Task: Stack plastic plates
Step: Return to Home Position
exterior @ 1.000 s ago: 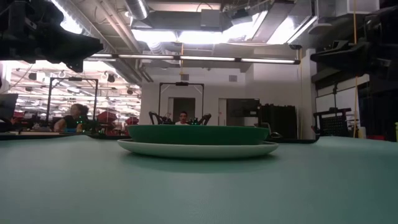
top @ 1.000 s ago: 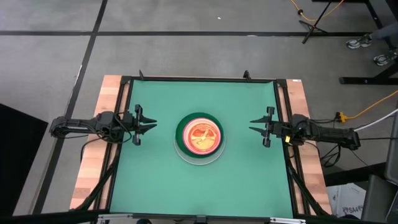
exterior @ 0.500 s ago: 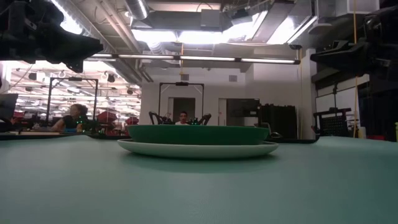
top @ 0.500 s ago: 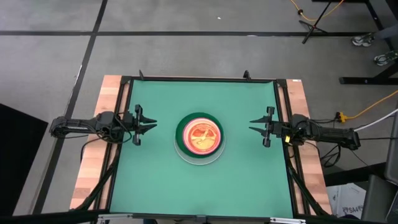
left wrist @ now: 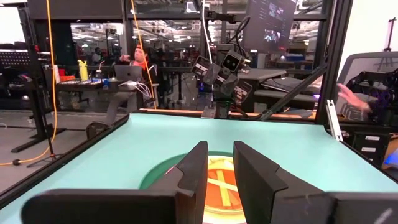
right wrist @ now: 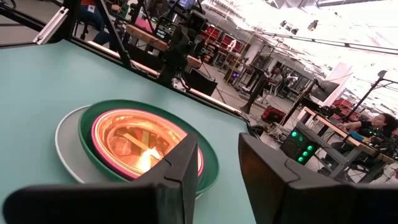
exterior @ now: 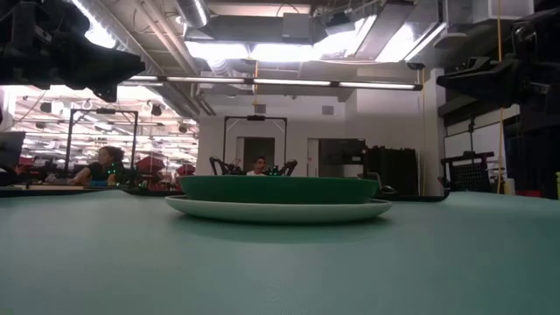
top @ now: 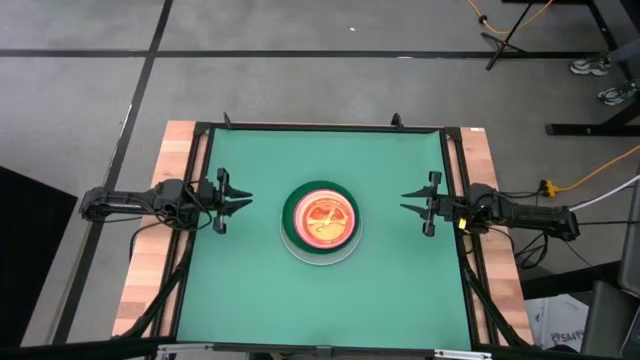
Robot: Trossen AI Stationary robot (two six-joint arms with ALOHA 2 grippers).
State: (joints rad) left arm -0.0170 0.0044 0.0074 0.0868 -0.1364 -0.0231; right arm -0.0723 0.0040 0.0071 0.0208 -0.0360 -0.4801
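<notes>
The plastic plates point(top: 320, 221) sit in one stack at the middle of the green table: a pale blue-white plate point(exterior: 278, 210) at the bottom, a dark green one point(exterior: 278, 189) on it, then pink and orange ones point(right wrist: 134, 142) nested inside. My left gripper point(top: 240, 201) hovers open at the table's left edge, well left of the stack. My right gripper point(top: 408, 205) hovers open at the right edge, equally far off. Each wrist view looks over its open fingers at the stack point(left wrist: 217, 183).
Green mat point(top: 250, 290) spreads bare all around the stack, bounded by a black frame point(top: 320, 127) and wooden side strips point(top: 150, 250). People sit at desks in the room behind point(exterior: 103, 164).
</notes>
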